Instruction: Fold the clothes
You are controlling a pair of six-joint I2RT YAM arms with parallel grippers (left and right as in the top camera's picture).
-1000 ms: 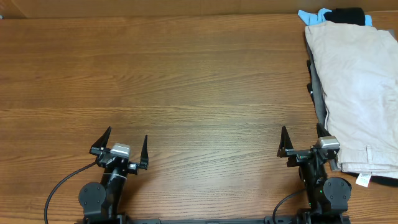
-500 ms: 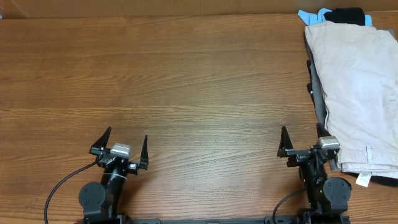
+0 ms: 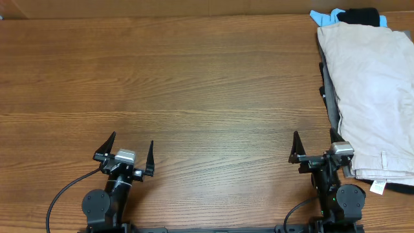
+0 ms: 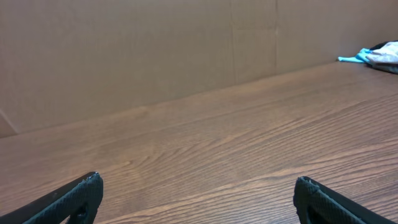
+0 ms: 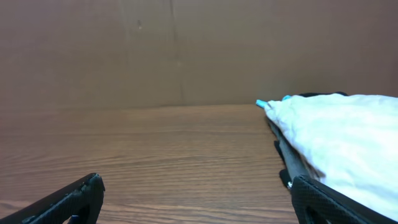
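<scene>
The beige garment (image 3: 375, 97) lies flat along the table's right edge, waistband and small white label tag (image 3: 376, 187) toward the front. It shows as a pale mound at the right of the right wrist view (image 5: 336, 143). My right gripper (image 3: 315, 144) is open and empty just left of the garment's front corner. My left gripper (image 3: 129, 145) is open and empty at the front left, far from the garment.
A grey garment (image 3: 331, 97) lies under the beige one, its edge showing on the left side. Small light-blue (image 3: 321, 17) and black (image 3: 361, 16) pieces lie at the back right corner. A brown wall (image 4: 186, 50) stands behind the wooden table (image 3: 194, 84).
</scene>
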